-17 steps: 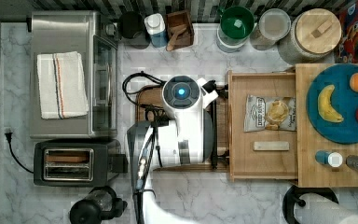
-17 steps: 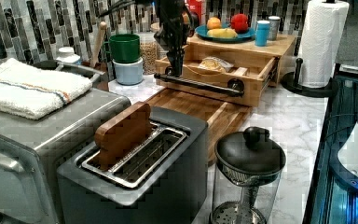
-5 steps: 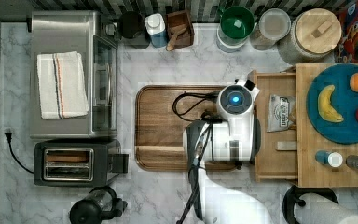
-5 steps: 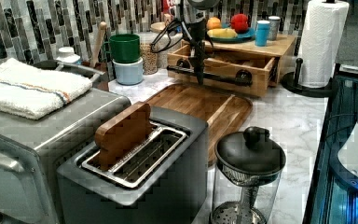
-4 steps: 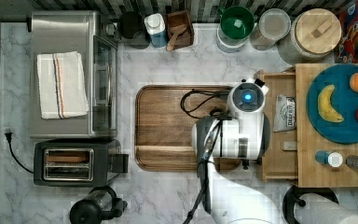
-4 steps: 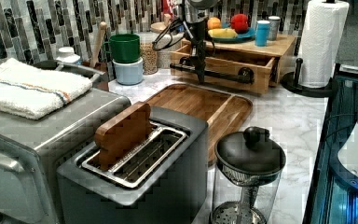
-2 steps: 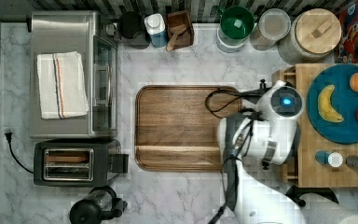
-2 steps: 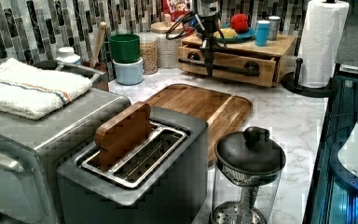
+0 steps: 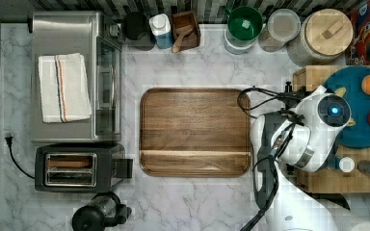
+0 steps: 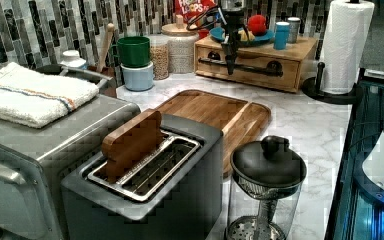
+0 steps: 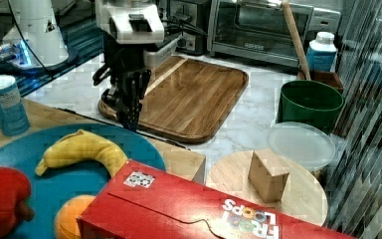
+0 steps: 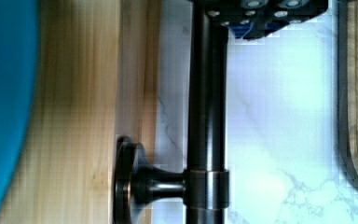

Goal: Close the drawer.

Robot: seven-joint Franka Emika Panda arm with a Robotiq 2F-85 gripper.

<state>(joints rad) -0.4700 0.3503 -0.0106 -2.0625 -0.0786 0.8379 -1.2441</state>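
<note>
At the wooden cabinet's front, the drawer (image 10: 247,67) sits pushed in, its face flush with the box that carries the blue fruit plate (image 9: 361,115). We judge the closing essentially done, since no tray juts out over the marble tabletop (image 9: 192,202) in the top view. Along that face runs the black bar handle (image 10: 242,66), held off the wood on round mounts, as the wrist view shows clearly: bar (image 12: 207,116), stub post and disc base against the light grain.

Our hand (image 10: 230,60) hangs straight down right at the handle, its dark fingers reaching to the bar in the left view. In the right view the hand (image 11: 129,112) descends just past the cabinet's top edge, beside the banana (image 11: 82,149) on the plate. The fingers are closed at the bar, not parted around it; the wrist view shows the bar passing directly beneath the hand's body but not the fingertips. That vertical posture makes sense to us: a hand set against a long bar can push evenly, so the drawer runs straight on its slides.

Away from the cabinet, the dark cutting board (image 9: 195,132) lies flat on the tabletop, partly under the drawer's travel. Behind the cabinet stand the jars, and the cereal box (image 11: 204,209) rests near the plate.

If anything remains, we judge it to be letting go and lifting clear without tugging the handle back out.
</note>
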